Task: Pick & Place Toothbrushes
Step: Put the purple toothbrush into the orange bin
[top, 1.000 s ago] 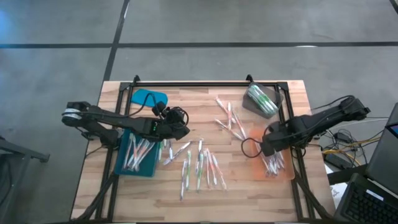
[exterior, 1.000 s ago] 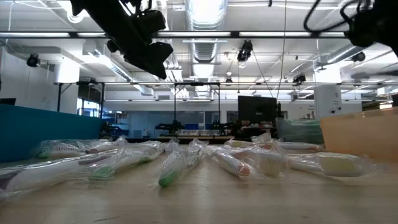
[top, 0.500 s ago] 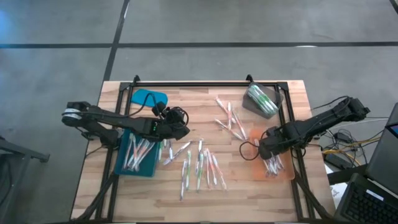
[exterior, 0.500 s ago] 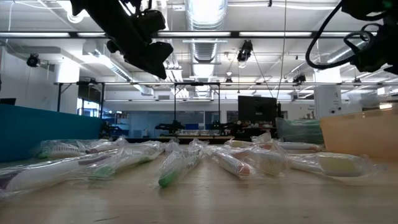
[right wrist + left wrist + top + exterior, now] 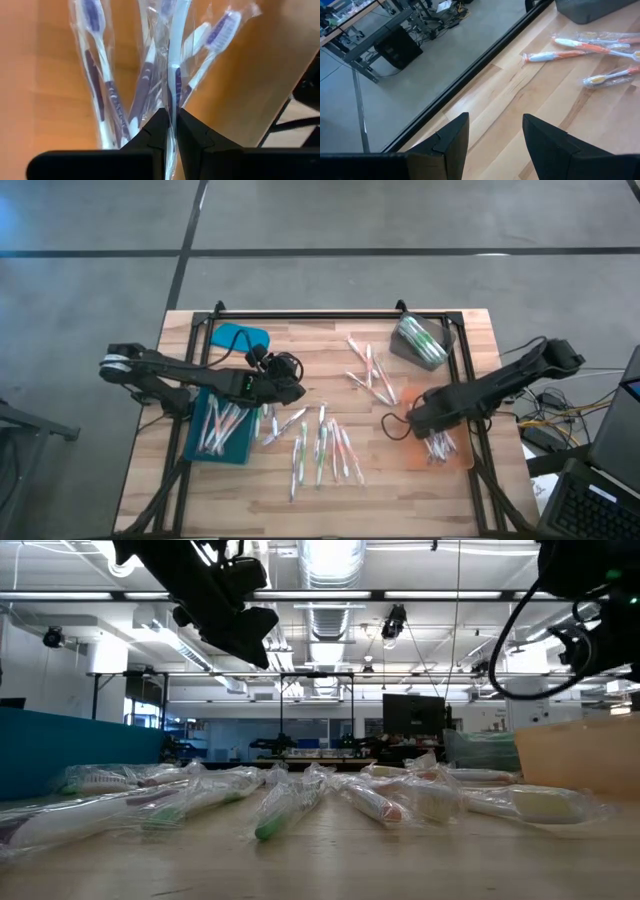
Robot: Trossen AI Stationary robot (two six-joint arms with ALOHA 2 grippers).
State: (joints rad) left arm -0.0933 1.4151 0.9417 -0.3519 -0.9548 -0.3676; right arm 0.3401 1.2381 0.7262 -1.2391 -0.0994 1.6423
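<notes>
— So, what's on the left?
— The left gripper (image 5: 297, 391) hangs above the surface (image 5: 300, 340) beside the blue tray (image 5: 222, 448), jaws apart and empty. That tray holds several wrapped toothbrushes (image 5: 222, 423).
— And the middle?
— Loose toothbrushes (image 5: 325, 448) lie scattered on the wood, with a grey tray (image 5: 402, 350) farther back.
— The right?
— The right gripper (image 5: 416, 418) sits over the orange tray (image 5: 457, 458), jaws pinched on the wrapper of a purple toothbrush (image 5: 172, 80) among others there.
</notes>
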